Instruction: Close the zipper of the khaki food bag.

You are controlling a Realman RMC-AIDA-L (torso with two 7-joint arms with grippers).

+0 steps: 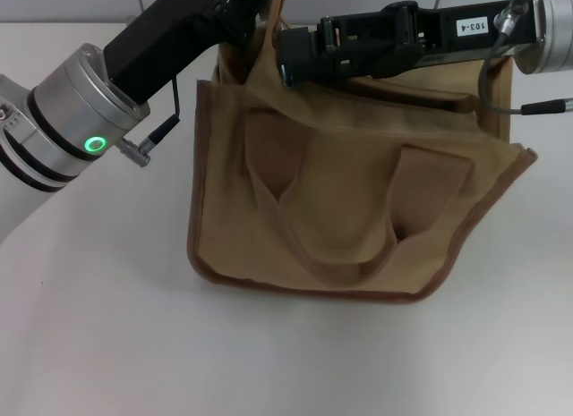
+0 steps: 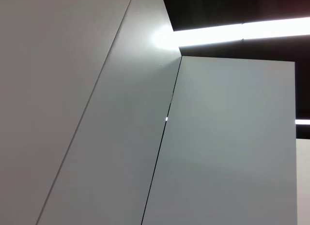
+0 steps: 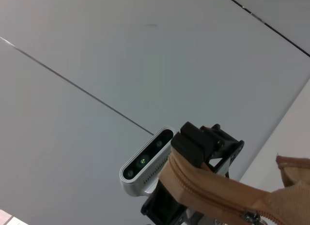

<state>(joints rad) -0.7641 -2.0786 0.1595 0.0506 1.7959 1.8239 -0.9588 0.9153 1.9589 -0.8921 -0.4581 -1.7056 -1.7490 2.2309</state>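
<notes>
Counter (image 1: 98, 335): white, carrying the bag (image 1: 340, 210).

Bag: sat mid-counter, side panel and looped handles facing the head camera, top edge at the far side where both arms met.

Left gripper (image 1: 255, 13): reached in to the bag's far top corner. In the right wrist view a black gripper farther off (image 3: 206, 145), judged to be the left, clamped the end of the zip tape, fingers closed on the fabric and holding it taut.

Right gripper (image 1: 300, 54): lay along the top edge, just beside the left one. Its fingers were hidden behind its own body; open or closed, cannot tell.

Zipper (image 3: 203, 188): teeth ran away from the left fingers looking meshed in that stretch.

Pull tab (image 3: 250, 217): small, silver, well along the tape from the left fingers.

Progress, as a judgement: closing seemed under way. How much remained beyond the tab was out of view.
</notes>
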